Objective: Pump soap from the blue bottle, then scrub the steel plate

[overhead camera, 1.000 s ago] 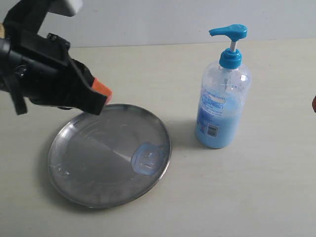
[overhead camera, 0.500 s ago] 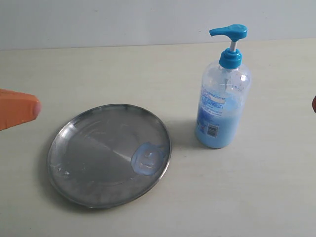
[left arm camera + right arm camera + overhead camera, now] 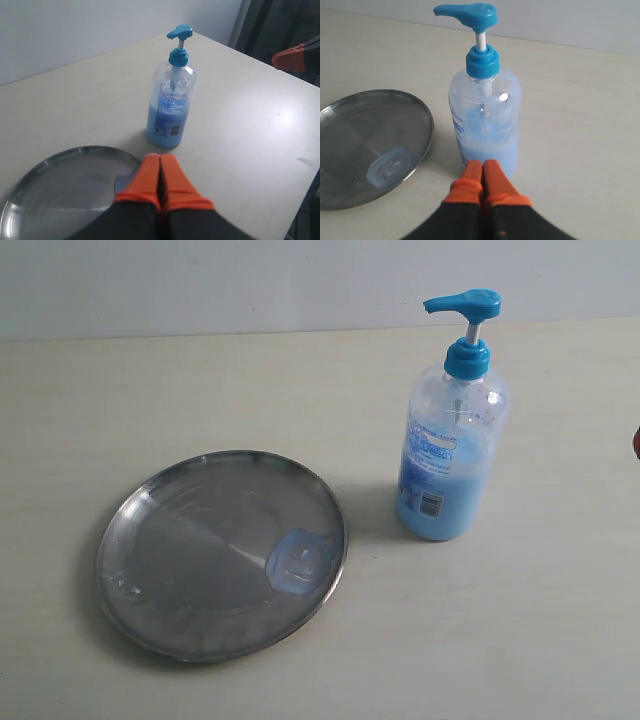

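Observation:
The steel plate (image 3: 222, 553) lies flat on the table, left of the middle. A pale blue blob of soap (image 3: 299, 562) sits on it near the rim facing the bottle. The blue bottle (image 3: 449, 443) stands upright to the right, its pump head (image 3: 463, 305) raised. My left gripper (image 3: 159, 161) is shut and empty, raised high and short of the plate and the blue bottle (image 3: 170, 105). My right gripper (image 3: 483, 166) is shut and empty, held up well back from the blue bottle (image 3: 485, 112). The soap (image 3: 389, 166) and the steel plate (image 3: 370, 145) show in the right wrist view.
The pale table (image 3: 520, 620) runs back to a light wall (image 3: 300, 280). A sliver of red-orange (image 3: 636, 443) shows at the exterior view's right edge. In the left wrist view the table's far edge drops to dark furniture (image 3: 280, 25).
My left arm has pulled back to the left and out of the exterior view. The plate, the soap and the bottle have not moved.

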Controlling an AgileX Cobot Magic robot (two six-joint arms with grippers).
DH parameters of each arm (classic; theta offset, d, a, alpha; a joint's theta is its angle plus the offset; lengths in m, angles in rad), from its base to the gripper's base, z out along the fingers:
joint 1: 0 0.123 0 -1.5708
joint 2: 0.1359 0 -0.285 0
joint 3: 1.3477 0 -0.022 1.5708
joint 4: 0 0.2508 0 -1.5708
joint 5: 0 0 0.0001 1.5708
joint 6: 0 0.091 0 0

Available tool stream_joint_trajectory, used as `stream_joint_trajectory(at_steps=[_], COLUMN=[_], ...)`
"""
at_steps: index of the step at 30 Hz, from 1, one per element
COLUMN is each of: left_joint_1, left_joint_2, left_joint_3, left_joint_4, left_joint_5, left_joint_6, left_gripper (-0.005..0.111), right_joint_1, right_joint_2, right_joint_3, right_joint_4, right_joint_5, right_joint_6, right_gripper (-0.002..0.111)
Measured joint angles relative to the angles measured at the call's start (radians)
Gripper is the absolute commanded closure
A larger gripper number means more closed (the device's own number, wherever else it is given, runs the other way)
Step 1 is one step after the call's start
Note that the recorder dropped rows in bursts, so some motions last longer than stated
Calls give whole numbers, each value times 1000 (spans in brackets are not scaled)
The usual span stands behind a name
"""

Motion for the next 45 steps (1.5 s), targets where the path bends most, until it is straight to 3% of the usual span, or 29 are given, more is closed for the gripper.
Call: stream_joint_trajectory(at_steps=[21, 27, 31, 39, 45], left_joint_1=[0, 2, 49, 215, 348], left_joint_2=[0, -17, -74, -257, -388], left_joint_3=[0, 29, 99, 259, 356], left_joint_4=[0, 28, 70, 162, 384], left_joint_5=[-4, -64, -208, -402, -436], left_joint_6=[0, -8, -50, -155, -411], left_gripper=[106, 106, 106, 106, 106], right_joint_1=[0, 0, 0, 0, 0], right_joint_2=[0, 0, 0, 0, 0], right_joint_3=[0, 0, 0, 0, 0], right_joint_4=[0, 0, 0, 0, 0], right_joint_5=[0, 0, -2, -2, -2], right_joint_6=[-3, -3, -3, -3, -3], right_gripper=[108, 108, 108, 108, 108])
